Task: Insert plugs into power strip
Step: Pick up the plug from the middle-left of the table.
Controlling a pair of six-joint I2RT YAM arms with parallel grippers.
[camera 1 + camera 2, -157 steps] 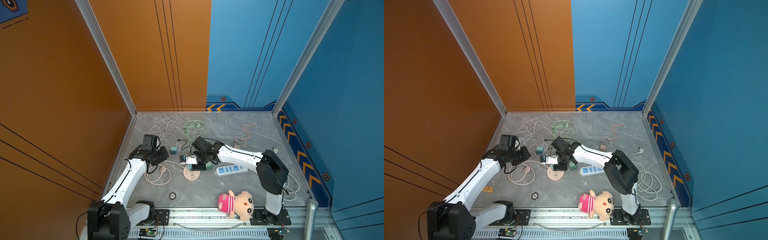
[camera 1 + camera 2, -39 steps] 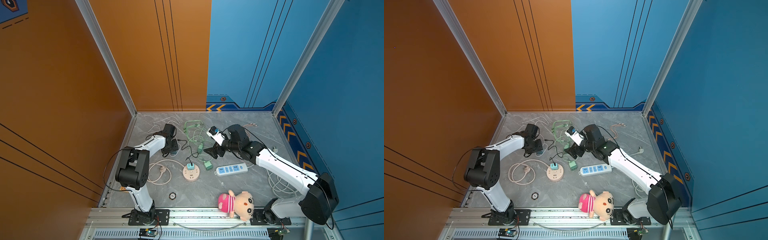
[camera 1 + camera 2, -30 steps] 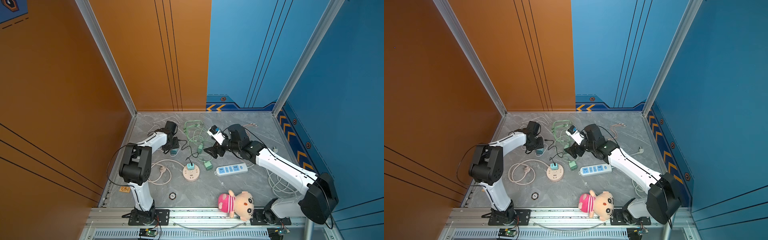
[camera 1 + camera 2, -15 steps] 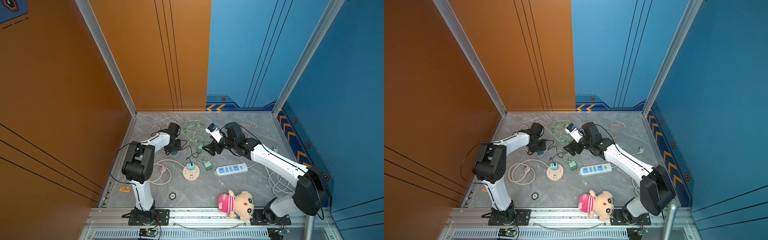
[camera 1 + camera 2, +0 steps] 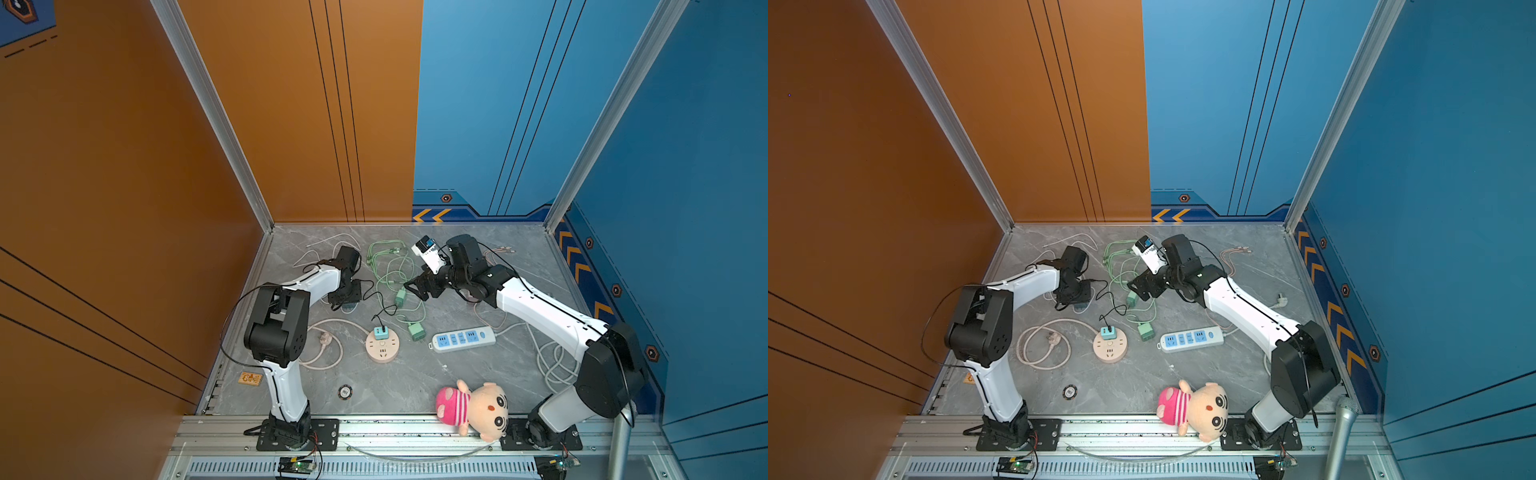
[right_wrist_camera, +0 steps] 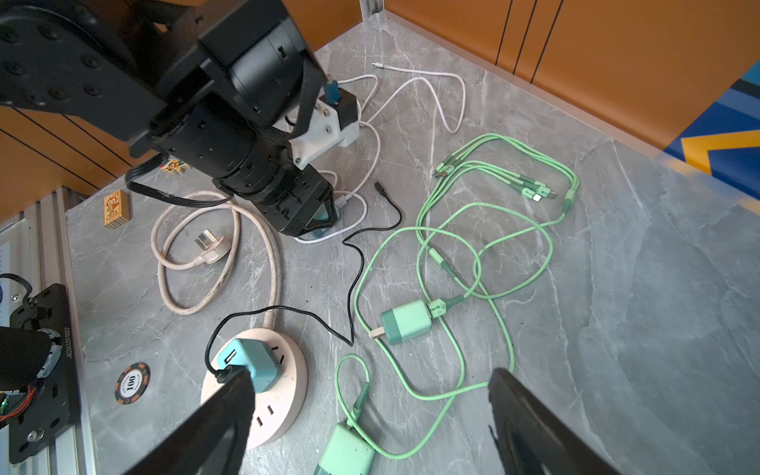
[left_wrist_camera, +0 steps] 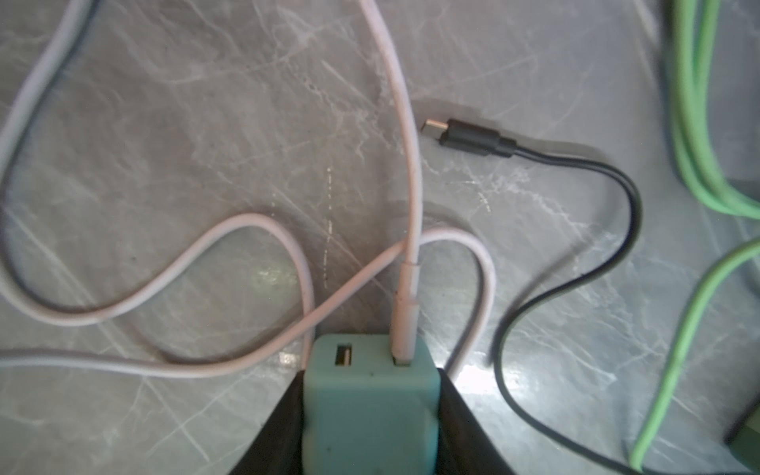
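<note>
Grey marbled tabletop [image 5: 407, 382] enclosed by orange and blue walls, seen from above in both top views. The right arm [image 5: 540, 311] and left arm [image 5: 316, 280] both reach toward the far half of the surface. A plush doll [image 5: 478, 409] in a pink striped top lies at the near edge, just beside the right arm's base. An oblong power strip [image 5: 463, 338], white with blue sockets, lies between the doll and the right arm, with none of its sockets occupied. A round power strip [image 5: 384, 355], beige, lies to its left and trails a coiled beige cord [image 5: 328, 357]. One teal plug, the seated teal plug [image 6: 246, 362], stands upright in the round strip with a black cable [image 6: 357, 263] leading from it. The left tool [image 5: 344, 302] points down at the tabletop; in the left wrist view its black fingers [image 7: 279, 432] press both sides of the held teal plug [image 7: 370, 390], gripping it, and a white cable [image 7: 407, 205] enters the plug's face. The right tool [image 6: 370, 376] hangs with its jaws wide apart and nothing between them, above loops of green cables [image 6: 493, 230]. A mint plug [image 6: 405, 320] lies on its side among these loops; a second mint plug [image 5: 415, 331] lies between the two strips. A poker chip [image 5: 345, 391] rests near the front rail.
</note>
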